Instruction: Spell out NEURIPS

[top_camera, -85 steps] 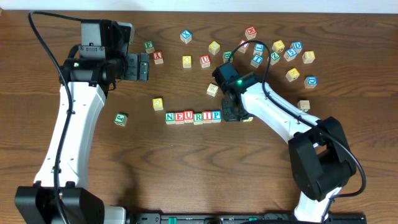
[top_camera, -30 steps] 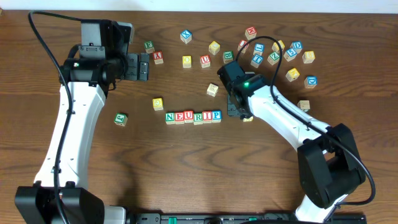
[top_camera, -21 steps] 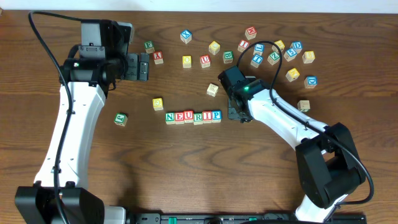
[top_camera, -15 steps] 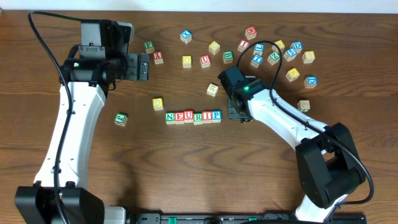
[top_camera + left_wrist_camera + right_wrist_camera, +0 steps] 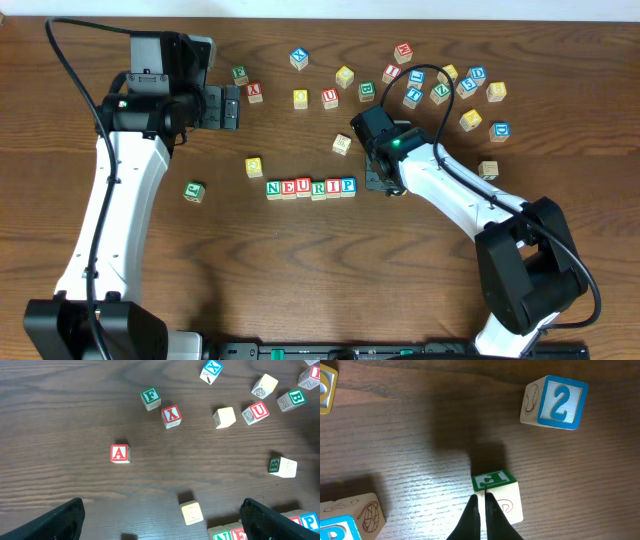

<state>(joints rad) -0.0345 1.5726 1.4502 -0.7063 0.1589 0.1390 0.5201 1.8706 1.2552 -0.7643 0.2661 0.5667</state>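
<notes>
Six wooden cubes in a row [image 5: 310, 187] read N, E, U, R, I, P at the table's middle. The P cube [image 5: 340, 520] shows at the bottom left of the right wrist view. A gap right of the P lies another cube [image 5: 399, 190], half hidden under my right gripper [image 5: 384, 181]. In the right wrist view this cube [image 5: 502, 502] has a green-lettered face that I cannot read. My right gripper [image 5: 482, 496] is shut, its tips lying over the cube's near face, holding nothing. My left gripper [image 5: 229, 107] hangs open at the back left, its fingers [image 5: 65, 517] wide apart over bare wood.
Several loose cubes [image 5: 440, 85] lie scattered along the back. Nearer the row are a yellow cube [image 5: 254, 167], a green one [image 5: 194, 191] and a pale one [image 5: 342, 144]. A blue 2 cube [image 5: 555, 402] sits beyond my right gripper. A red A cube [image 5: 120, 453] lies below the left wrist.
My right arm has shifted a little away from the row's end over the last few seconds, then held still. The cubes and my left arm have not moved.
</notes>
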